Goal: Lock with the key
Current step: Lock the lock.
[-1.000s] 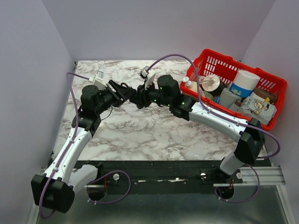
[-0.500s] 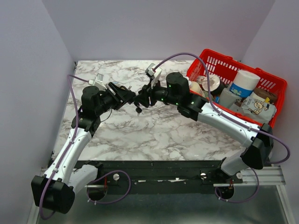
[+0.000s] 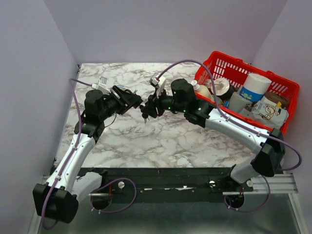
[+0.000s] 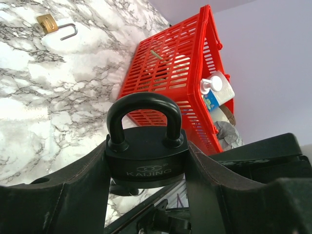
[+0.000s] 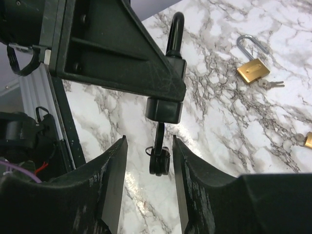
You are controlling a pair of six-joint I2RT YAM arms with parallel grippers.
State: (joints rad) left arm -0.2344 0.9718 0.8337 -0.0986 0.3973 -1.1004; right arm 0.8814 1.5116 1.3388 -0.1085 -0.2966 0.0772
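Your left gripper pinches the black padlock by its body, shackle up; the key hangs in the keyway beneath the padlock; your right gripper is spread either side of the key, not touching it; next, I judge: close on the key's bow, then turn.

The left arm rises from the lower left of the overhead view. The left gripper points right near the centre, its fingers clamped on a padlock. The right arm stretches in from the lower right. The right gripper faces the left one, fingers parted.
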